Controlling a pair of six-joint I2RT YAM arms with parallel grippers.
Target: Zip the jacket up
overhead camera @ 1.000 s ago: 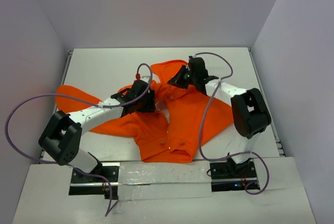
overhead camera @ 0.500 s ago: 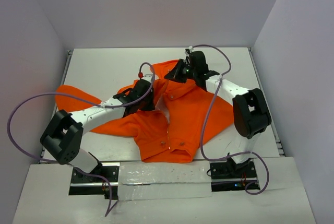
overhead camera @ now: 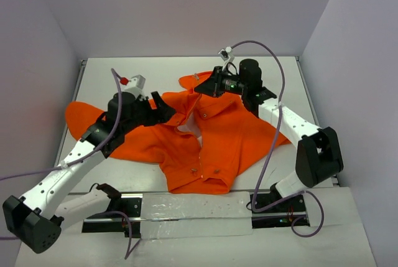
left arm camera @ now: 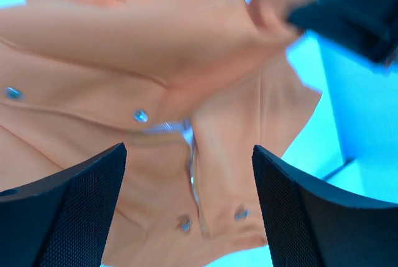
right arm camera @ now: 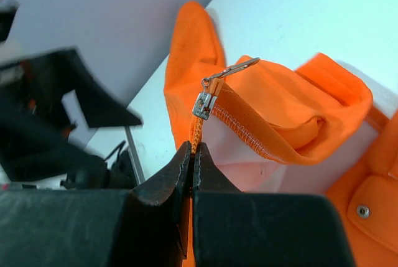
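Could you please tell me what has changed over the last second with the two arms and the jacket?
The left gripper pulled back leftward off the jacket and now stands open, empty. The right gripper rose, its arm stretching farther out. Unchanged: it stays shut on the zipper tape below the slider; the jacket's hem lies where it was.

- Left arm (overhead camera: 74,155) stretched forward, left fingers (left arm camera: 74,211) spread wide apart.
- Right arm (overhead camera: 283,121) raised, wrist turned leftward, right fingers (right arm camera: 163,187) pinched tightly together.
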